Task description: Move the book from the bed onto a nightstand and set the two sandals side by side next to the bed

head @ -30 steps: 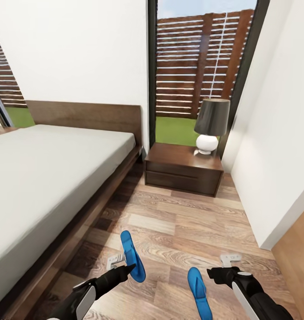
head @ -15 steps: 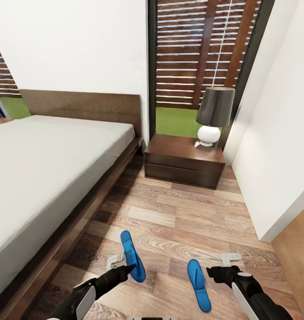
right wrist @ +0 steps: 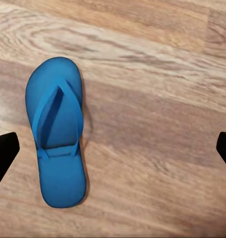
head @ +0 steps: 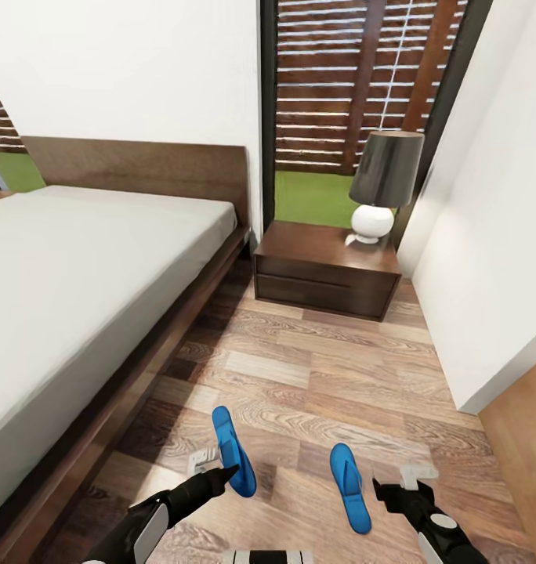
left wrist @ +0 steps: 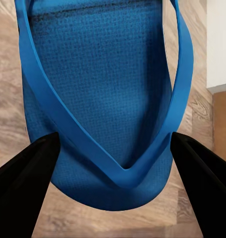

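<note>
My left gripper (head: 223,471) is shut on one blue sandal (head: 233,450), holding it tilted just above the wood floor beside the bed (head: 80,258). In the left wrist view the sandal (left wrist: 103,99) sits between both black fingers (left wrist: 28,168). The other blue sandal (head: 350,487) lies flat on the floor, sole down, also seen as the sandal (right wrist: 58,139). My right gripper (head: 399,491) hovers open just to its right, apart from it. A dark nightstand (head: 327,270) stands by the bed's head. The book is out of view.
A lamp (head: 385,184) with a dark shade stands on the nightstand's right part. A white wall (head: 487,258) runs along the right. A tall window (head: 354,86) shows the slatted fence. Floor between bed and wall is open planks.
The head camera has moved, shifting the whole picture. The left gripper keeps the sandal in the same spot in view. The right gripper has dropped lower in the picture, away from the floor sandal.
</note>
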Controlling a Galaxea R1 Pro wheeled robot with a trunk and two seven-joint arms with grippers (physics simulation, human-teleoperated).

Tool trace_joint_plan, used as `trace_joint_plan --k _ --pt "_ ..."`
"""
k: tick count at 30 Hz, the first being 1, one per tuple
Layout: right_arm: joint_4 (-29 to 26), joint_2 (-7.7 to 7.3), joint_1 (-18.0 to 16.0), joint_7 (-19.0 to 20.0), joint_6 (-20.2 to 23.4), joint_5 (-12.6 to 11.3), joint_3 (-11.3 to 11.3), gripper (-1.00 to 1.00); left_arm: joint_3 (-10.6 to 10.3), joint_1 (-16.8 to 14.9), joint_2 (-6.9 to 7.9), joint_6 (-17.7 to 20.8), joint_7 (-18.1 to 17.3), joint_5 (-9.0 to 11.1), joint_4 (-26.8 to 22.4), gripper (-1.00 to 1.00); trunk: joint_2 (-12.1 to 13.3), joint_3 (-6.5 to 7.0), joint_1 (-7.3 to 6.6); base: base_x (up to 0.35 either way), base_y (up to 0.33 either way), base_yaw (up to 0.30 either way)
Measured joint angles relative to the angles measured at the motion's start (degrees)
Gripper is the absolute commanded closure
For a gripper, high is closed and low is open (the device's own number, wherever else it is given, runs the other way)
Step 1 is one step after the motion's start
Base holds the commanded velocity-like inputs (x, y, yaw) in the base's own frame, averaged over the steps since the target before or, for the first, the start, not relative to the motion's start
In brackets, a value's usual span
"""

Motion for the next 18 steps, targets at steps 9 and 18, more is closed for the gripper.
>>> trace_joint_plan --k 9,18 --pt "0.58 0.31 0.00 0.03 -2.74 -0.10 0.16 -1.00 -0.05 0.00 0.01 0.00 0.05 0.02 0.00 1.00 -0.12 -2.00 0.23 0.000 0.000 0.000" --pt "2.91 4.45 0.00 0.44 -3.21 0.27 3.51 -1.00 -0.09 0.00 0.01 0.00 0.05 0.04 0.00 1.00 -0.24 -3.99 0.46 0.000 0.000 0.000"
